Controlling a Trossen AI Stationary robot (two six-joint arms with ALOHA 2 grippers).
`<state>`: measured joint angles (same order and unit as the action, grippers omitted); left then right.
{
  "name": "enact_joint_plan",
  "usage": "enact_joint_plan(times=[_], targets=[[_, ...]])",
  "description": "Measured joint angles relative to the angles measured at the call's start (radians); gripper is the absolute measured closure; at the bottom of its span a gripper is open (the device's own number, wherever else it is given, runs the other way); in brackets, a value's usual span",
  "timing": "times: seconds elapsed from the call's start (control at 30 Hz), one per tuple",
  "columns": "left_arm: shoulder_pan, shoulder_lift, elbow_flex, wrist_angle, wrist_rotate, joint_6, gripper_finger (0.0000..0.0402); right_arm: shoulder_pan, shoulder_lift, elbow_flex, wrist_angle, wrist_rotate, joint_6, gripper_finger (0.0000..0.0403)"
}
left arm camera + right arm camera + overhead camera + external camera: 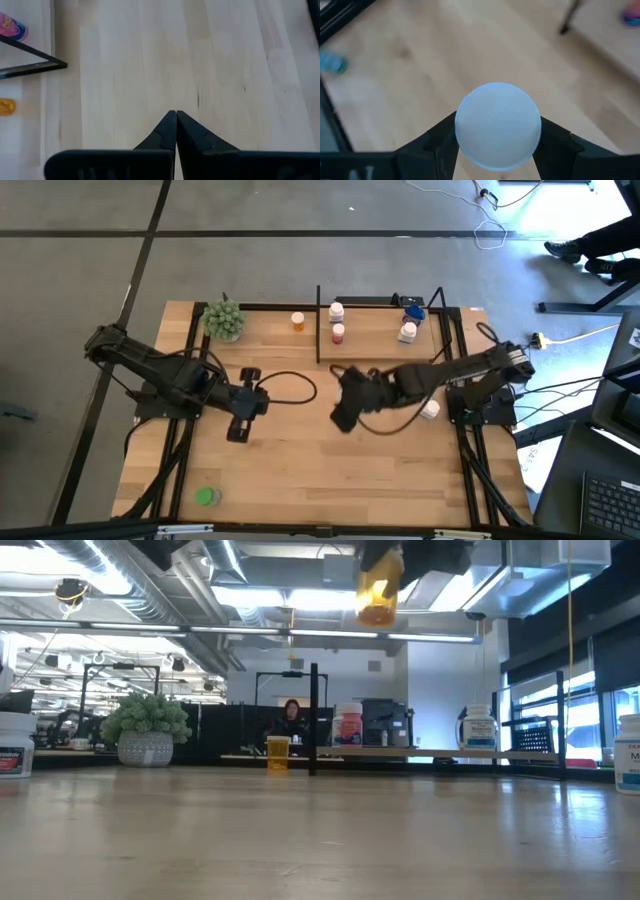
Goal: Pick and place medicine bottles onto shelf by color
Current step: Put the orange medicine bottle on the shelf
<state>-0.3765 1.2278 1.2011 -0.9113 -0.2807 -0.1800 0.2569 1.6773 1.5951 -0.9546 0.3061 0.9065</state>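
One orange bottle [379, 592] between the right claw's [498, 131] fingers, above the table.

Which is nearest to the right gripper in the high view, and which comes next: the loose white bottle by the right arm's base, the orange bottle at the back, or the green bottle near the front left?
From the right gripper, shut on a white-capped bottle:
1. White bottle, to its right beside the arm's base.
2. Orange bottle, at the back, left of the shelf.
3. Green bottle, front left corner area.

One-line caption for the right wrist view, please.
Right gripper shut on a white-capped bottle, carried above the wooden tabletop.
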Motion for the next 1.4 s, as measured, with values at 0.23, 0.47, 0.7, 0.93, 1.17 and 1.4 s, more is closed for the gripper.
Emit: enact_joint_plan(times=[0.23, 0.47, 0.7, 0.93, 1.17, 1.4], targets=[[0.059, 0.000, 0.000, 0.070, 0.009, -0.017, 0.0401, -0.144, -0.056, 0.000, -0.083, 0.015, 0.061, 0.0195], [0.165, 0.000, 0.000, 0.207, -0.001, 0.004, 0.0401, -0.356, -0.071, 0.000, -0.137, 0.012, -0.021, 0.0195], [0.274, 0.000, 0.000, 0.258, 0.001, 0.004, 0.0401, -0.585, -0.071, 0.000, -0.113, -0.126, -0.276, 0.0195], [0.374, 0.000, 0.000, 0.318, -0.059, -0.002, 0.0401, -0.743, -0.066, 0.000, -0.104, -0.181, -0.394, 0.0195], [0.489, 0.000, 0.000, 0.363, -0.152, 0.069, 0.0401, -0.820, -0.012, 0.000, -0.076, -0.205, -0.418, 0.0195], [0.566, 0.000, 0.000, 0.384, -0.178, 0.194, 0.0401, -0.860, 0.062, 0.000, -0.026, -0.230, -0.411, 0.0195]])
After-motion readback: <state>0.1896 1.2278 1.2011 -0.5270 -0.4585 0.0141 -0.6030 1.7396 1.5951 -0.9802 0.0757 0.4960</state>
